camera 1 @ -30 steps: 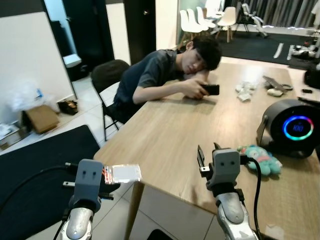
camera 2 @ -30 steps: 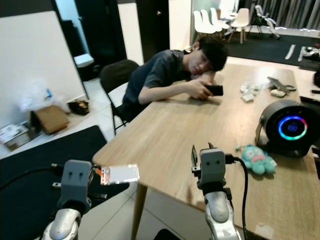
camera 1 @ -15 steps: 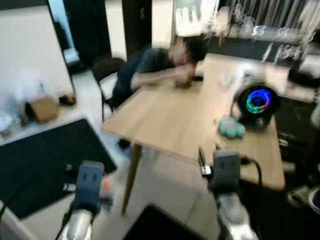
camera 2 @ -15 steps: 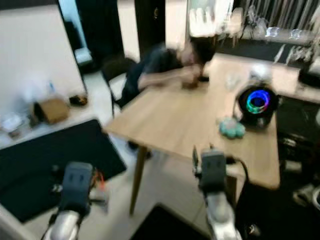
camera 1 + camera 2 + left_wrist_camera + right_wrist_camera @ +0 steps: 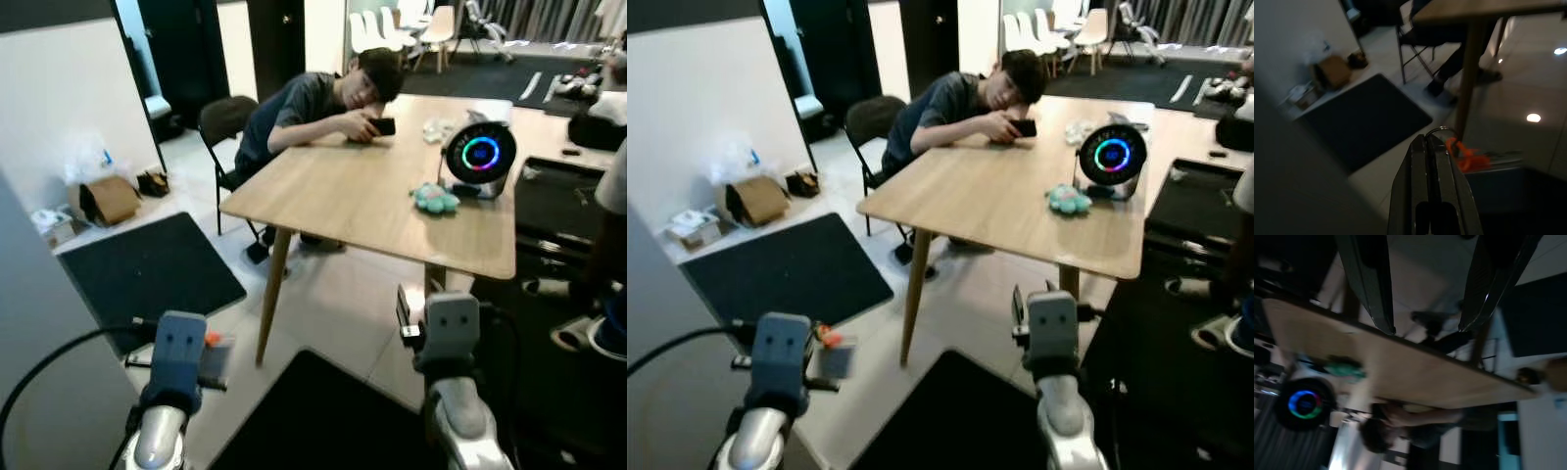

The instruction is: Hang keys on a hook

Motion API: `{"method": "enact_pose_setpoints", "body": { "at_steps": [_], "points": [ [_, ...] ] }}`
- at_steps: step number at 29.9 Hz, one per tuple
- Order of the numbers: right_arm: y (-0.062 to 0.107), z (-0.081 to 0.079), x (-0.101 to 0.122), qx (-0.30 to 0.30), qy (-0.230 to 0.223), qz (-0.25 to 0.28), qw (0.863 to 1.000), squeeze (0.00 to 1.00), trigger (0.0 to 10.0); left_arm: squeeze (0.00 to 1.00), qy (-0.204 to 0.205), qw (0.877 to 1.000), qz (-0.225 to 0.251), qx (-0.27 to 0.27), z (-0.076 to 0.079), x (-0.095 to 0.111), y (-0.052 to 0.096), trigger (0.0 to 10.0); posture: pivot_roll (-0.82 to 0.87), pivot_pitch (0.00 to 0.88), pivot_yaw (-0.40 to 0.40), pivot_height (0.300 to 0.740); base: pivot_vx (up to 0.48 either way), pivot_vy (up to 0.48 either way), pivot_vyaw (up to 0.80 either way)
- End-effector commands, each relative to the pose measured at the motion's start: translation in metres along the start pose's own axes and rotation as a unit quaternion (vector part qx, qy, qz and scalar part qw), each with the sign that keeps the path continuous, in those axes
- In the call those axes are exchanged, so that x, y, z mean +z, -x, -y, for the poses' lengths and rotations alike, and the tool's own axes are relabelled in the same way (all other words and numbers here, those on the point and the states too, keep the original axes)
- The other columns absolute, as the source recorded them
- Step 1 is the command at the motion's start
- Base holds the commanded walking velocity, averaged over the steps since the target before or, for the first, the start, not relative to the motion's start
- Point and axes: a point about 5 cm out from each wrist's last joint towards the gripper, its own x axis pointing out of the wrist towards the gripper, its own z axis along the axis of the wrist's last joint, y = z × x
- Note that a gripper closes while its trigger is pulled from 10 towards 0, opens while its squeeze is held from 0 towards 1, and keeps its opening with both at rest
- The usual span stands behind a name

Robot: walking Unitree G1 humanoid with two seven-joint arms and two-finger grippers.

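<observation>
Presently my left gripper (image 5: 1431, 142) is clenched on the keys (image 5: 1465, 154), well short of the table (image 5: 372, 196); right gripper (image 5: 1425, 328) released.

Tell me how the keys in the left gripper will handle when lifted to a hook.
The keys will probably dangle and swing: the left gripper is shut on the thin ring alone, with the orange tag and card hanging beside it. They look light. The ring may twist in the fingers, so threading a hook could take care.

The keys (image 5: 1465, 152) are blurred, their metal ring (image 5: 1439, 131) half hidden behind the left gripper (image 5: 1430, 142).
</observation>
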Motion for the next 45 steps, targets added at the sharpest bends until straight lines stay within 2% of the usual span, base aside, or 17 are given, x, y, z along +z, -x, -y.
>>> {"method": "enact_pose_setpoints", "body": {
  "at_steps": [1, 38, 45],
  "points": [
    [0.0, 0.0, 0.0, 0.003, 0.005, 0.002, 1.0, 0.0, 10.0, 0.0, -0.011, 1.0, 0.002, 0.001, -0.002, 0.001, 0.0, 10.0, 0.06, 0.09, 0.062, 0.74, -0.375, 0.0, 0.0],
    [-0.002, -0.004, -0.001, 0.006, 0.007, 0.006, 1.0, 0.0, 10.0, 0.0, -0.022, 1.0, 0.01, -0.009, 0.0, 0.002, 0.0, 10.0, 0.07, 0.08, 0.07, 0.74, -0.018, 0.0, 0.0],
    [-0.002, -0.012, -0.001, 0.017, 0.015, 0.008, 1.0, 0.0, 10.0, 0.0, -0.028, 0.999, 0.013, -0.011, -0.001, 0.002, 0.0, 10.0, 0.07, 0.081, 0.068, 0.74, 0.0, 0.0, 0.0]
  ]
}}
